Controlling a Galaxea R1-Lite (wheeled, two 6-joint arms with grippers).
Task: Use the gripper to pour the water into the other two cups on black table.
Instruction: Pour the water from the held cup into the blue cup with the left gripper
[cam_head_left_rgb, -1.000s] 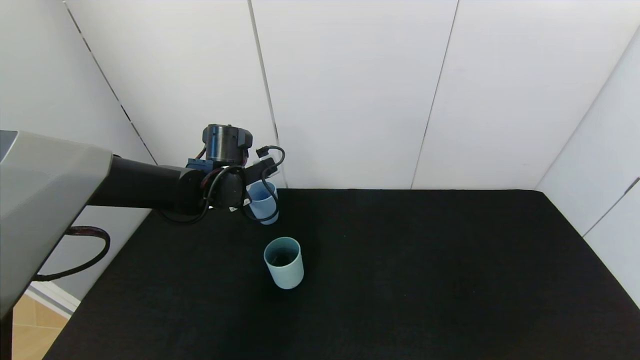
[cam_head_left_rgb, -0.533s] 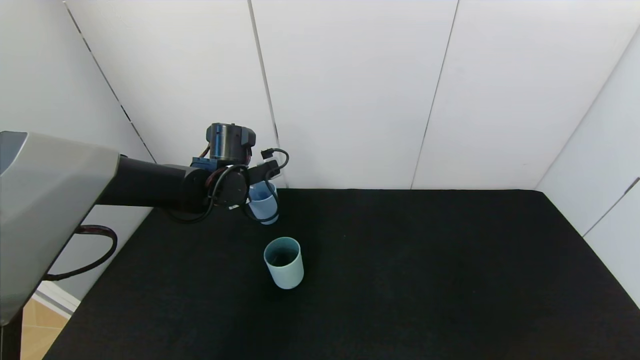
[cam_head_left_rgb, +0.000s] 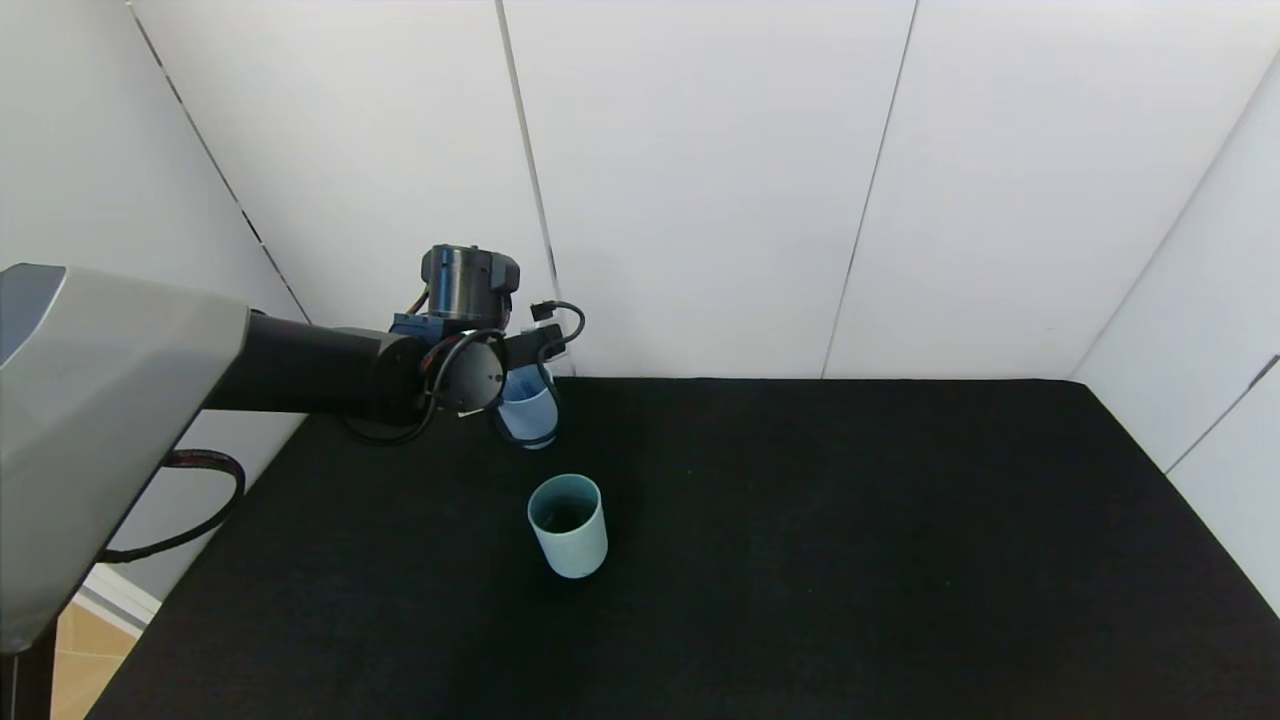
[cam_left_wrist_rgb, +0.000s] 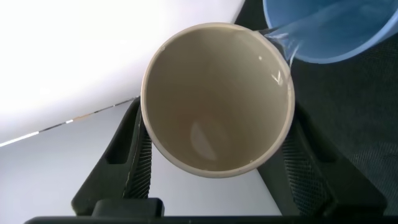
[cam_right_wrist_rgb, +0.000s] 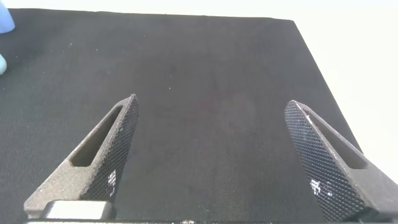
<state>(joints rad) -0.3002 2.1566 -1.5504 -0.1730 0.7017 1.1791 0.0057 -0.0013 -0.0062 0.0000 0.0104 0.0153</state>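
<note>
**Pouring into the blue cup, far left corner**

Left claw (cam_left_wrist_rgb: 214, 165) clamped on the cream cup (cam_left_wrist_rgb: 217, 99), held tipped above the black surface (cam_head_left_rgb: 800, 540) near its far left corner. Lip of the cream cup right at the rim of the periwinkle cup (cam_head_left_rgb: 527, 410), a thin clear stream crossing from one to the other in the left wrist view. Little water visible inside the cream cup, so probably near the end of this pour.

Best kept slow: hold the lip over the blue cup's mouth, add tilt gently, avoid nudging the rim. Enough to be saved for the teal cup (cam_head_left_rgb: 568, 525), standing upright nearer the robot, just apart from the blue one, mouth up.

Cream cup's long axis leaning well off vertical, mouth pointing down toward the blue cup; exact angle hard to judge. Blue cup upright, partly hidden behind cables.

Right claw (cam_right_wrist_rgb: 211, 155) spread wide, grasping nothing, hovering over bare surface.
</note>
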